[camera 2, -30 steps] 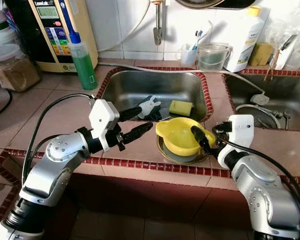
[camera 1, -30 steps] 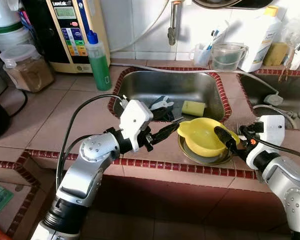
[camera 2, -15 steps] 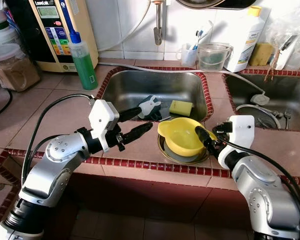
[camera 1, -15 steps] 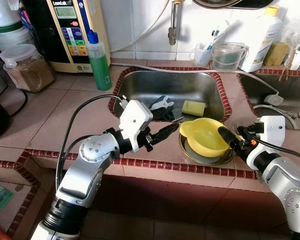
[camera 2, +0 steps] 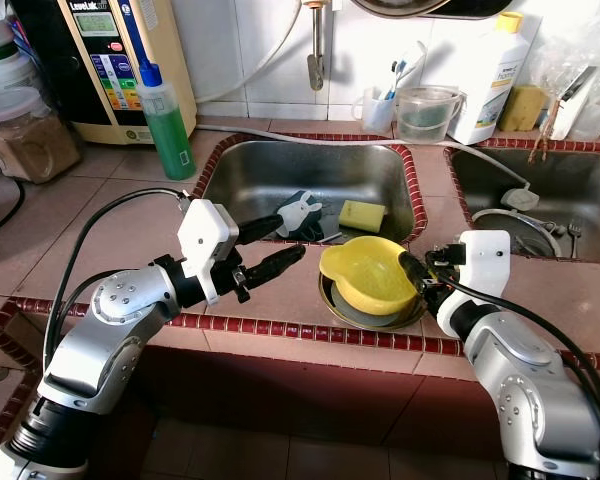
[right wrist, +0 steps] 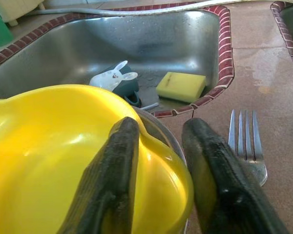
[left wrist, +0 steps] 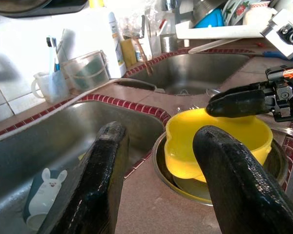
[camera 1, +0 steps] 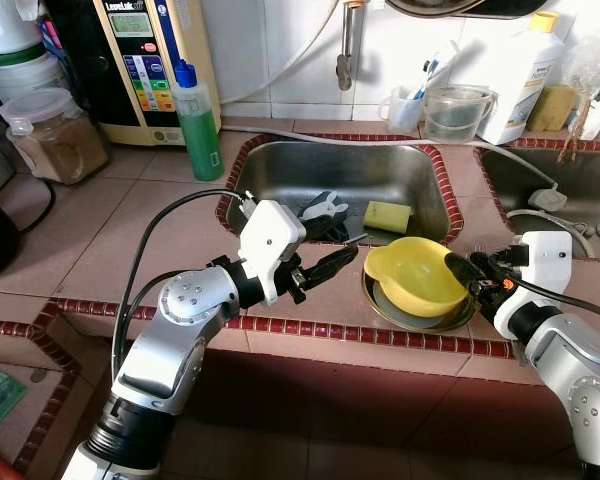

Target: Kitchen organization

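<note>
A yellow bowl (camera 1: 415, 278) rests in a shallow metal dish (camera 1: 418, 320) on the tiled counter's front edge, right of the sink. My right gripper (camera 1: 462, 270) is shut on the bowl's right rim, one finger (right wrist: 112, 175) inside the bowl and the other outside. My left gripper (camera 1: 340, 245) hovers open just left of the bowl, over the sink's front rim, with nothing between its fingers (left wrist: 229, 190).
The steel sink (camera 1: 280, 170) holds a yellow sponge (camera 1: 387, 214) and a white bunny-shaped item (camera 1: 322, 208). A fork (right wrist: 244, 141) lies on the counter by my right gripper. A green soap bottle (camera 1: 196, 120) and a jar (camera 1: 52, 135) stand at the back left.
My right gripper has stayed in place, and the yellow bowl sits about where it was in the metal dish. The left arm has stayed put.
</note>
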Robot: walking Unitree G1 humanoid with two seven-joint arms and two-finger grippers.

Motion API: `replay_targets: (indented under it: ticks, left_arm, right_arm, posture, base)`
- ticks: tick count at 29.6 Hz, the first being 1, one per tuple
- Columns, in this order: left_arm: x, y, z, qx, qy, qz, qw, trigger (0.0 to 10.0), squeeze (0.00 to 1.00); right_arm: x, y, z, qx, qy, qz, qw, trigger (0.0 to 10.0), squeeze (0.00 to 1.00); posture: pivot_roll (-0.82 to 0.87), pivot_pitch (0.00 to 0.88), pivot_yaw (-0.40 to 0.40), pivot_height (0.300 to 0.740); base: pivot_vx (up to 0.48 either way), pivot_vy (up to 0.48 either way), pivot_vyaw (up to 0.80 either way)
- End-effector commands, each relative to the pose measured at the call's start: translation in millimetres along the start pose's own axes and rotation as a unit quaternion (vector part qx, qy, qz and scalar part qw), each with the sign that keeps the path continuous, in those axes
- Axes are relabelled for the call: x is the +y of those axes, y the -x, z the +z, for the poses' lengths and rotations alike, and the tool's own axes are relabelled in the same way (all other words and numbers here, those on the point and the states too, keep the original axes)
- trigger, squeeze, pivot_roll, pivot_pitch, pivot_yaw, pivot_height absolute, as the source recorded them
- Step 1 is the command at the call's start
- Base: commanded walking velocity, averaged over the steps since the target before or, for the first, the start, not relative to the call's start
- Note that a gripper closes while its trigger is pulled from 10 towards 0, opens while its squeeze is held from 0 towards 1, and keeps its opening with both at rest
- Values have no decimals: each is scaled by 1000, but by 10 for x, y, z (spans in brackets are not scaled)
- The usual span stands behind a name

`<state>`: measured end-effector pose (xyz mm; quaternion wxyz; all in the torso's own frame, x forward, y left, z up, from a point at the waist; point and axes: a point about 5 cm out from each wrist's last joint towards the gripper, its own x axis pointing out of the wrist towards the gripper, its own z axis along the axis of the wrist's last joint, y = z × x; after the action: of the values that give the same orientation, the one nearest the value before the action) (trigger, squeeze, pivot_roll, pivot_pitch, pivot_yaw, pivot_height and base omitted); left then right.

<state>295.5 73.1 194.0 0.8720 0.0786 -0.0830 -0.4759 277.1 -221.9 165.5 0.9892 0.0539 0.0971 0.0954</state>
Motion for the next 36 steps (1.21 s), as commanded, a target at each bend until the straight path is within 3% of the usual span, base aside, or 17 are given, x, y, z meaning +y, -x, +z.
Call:
replay_targets:
  ticks: [1, 16, 36]
  left_arm:
    - [1, 0, 58, -6, -9, 0, 1000, 10000, 0]
    - [-1, -8, 63, -9, -10, 0, 1000, 10000, 0]
    - [57, 3, 91, -11, -16, 5, 1000, 10000, 0]
  right_arm:
    - [-21, 14, -28, 6, 2, -4, 1000, 0, 0]
    - [9, -23, 0, -13, -3, 0, 1000, 0, 0]
    - [66, -7, -89, 4, -31, 9, 999, 0, 0]
  posture:
    - [-214, 63, 43, 703]
    - [-211, 45, 37, 703]
    - [-207, 55, 38, 703]
  base:
    - [0, 0, 0]
    - [0, 0, 0]
    - [0, 0, 0]
